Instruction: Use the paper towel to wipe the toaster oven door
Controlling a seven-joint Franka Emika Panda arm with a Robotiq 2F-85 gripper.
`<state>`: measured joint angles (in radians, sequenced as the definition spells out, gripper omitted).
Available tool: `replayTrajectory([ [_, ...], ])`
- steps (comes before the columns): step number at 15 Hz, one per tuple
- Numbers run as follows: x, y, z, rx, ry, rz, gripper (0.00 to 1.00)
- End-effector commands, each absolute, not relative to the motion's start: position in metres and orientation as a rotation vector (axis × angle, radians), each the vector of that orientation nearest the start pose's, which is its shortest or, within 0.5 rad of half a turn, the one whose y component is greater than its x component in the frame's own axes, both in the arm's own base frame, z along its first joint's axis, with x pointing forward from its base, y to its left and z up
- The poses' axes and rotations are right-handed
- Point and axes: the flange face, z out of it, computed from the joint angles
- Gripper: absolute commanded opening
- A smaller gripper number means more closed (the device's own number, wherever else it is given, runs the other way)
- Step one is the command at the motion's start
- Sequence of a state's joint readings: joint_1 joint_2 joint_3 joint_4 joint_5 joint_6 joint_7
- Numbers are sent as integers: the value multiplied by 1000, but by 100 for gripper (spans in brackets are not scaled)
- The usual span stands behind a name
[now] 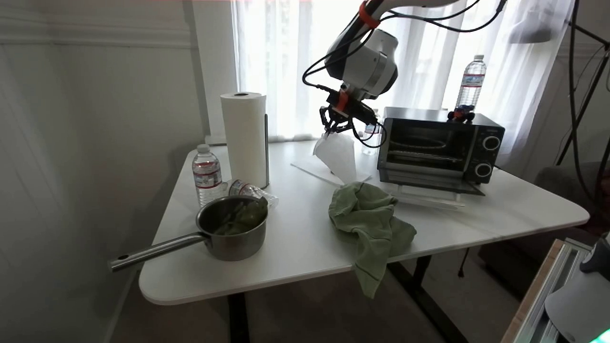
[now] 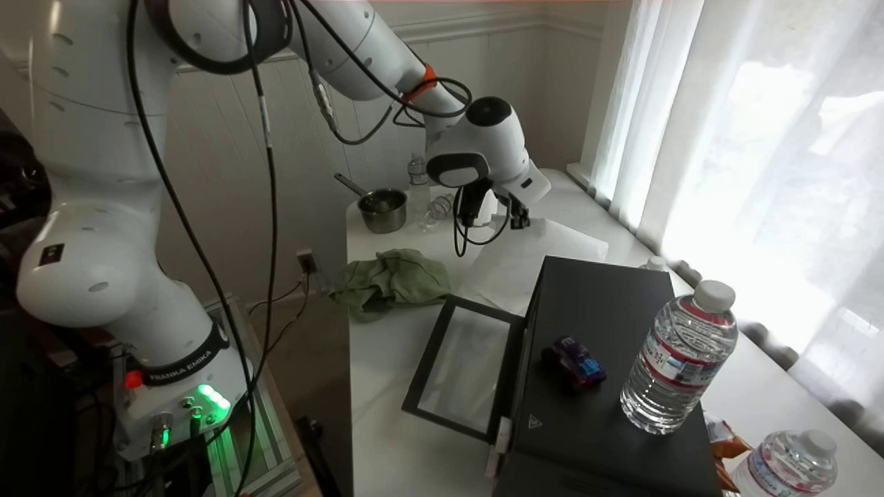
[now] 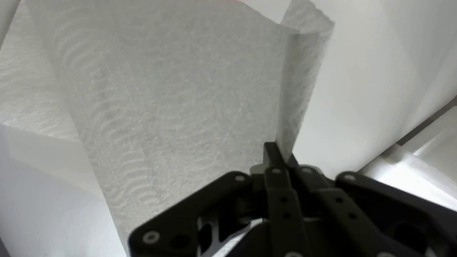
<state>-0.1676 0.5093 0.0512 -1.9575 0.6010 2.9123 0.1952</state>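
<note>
My gripper (image 3: 284, 153) is shut on a fold of the white paper towel (image 3: 178, 89). In an exterior view the gripper (image 1: 329, 129) holds the towel (image 1: 337, 155), which hangs down above the table, left of the toaster oven (image 1: 419, 113). Another part or sheet of paper (image 1: 312, 167) lies flat on the table below; I cannot tell if it is joined. The oven door (image 1: 426, 178) is folded down open. In an exterior view the door (image 2: 466, 373) shows its dark frame and glass. The gripper is apart from the door.
A green cloth (image 1: 364, 209) lies in front, hanging over the table edge. A paper towel roll (image 1: 245, 138), a saucepan (image 1: 236, 243), an upright bottle (image 1: 207, 178) and a lying bottle (image 1: 248, 189) are left. A bottle (image 1: 472, 85) and toy car (image 1: 461, 114) stand on the oven.
</note>
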Motion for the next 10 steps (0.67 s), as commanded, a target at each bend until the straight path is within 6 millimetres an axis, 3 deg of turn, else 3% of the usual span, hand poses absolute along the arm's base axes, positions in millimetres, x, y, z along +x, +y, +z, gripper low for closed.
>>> replayTrajectory([
  [1, 655, -117, 242, -2483, 1202, -613, 26],
  [3, 658, -119, 246, -2479, 1204, -616, 33],
  [7, 658, -109, 274, -2443, 1176, -621, 62],
  [10, 644, -107, 296, -2490, 1170, -589, 82],
])
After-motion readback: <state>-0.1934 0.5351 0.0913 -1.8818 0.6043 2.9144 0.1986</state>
